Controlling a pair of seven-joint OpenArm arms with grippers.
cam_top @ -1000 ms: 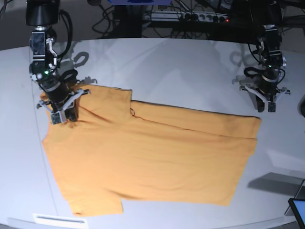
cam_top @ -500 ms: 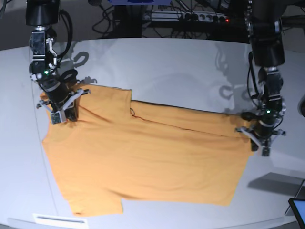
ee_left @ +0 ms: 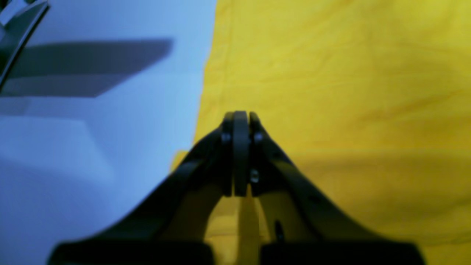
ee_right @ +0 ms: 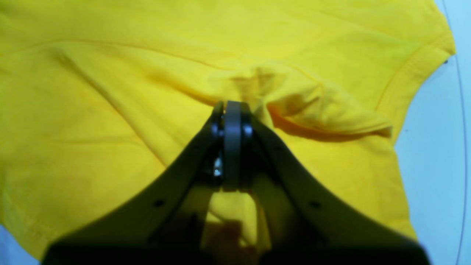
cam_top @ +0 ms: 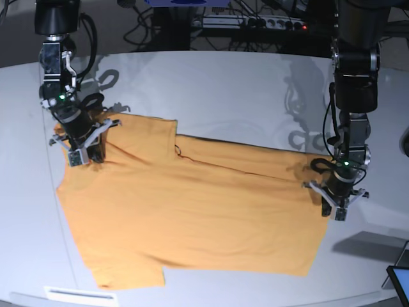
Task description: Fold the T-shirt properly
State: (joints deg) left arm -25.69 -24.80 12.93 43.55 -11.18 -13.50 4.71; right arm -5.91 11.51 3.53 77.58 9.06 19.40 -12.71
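Left wrist view: left hand [ee_left: 241, 121] closed at the hem of the T-shirt [ee_left: 331, 73], gripping cloth or not, unclear.
Right wrist view: right hand [ee_right: 232, 110] pinches bunched sleeve fabric.
Base view: shirt flat on the desk [cam_top: 223, 83]; soft, light, best held at corners.

Both arms are black, built of stacked cylindrical segments with looping black cables alongside; each carries a small green light just above the wrist; the right gripper [cam_top: 82, 153] and the left gripper [cam_top: 337, 209] have pale grey, splayed finger brackets in the base view; close up, the left gripper [ee_left: 241, 121] and right gripper [ee_right: 232, 110] show dark, matte, wedge-shaped fingers with small silver screws beside flat pads.
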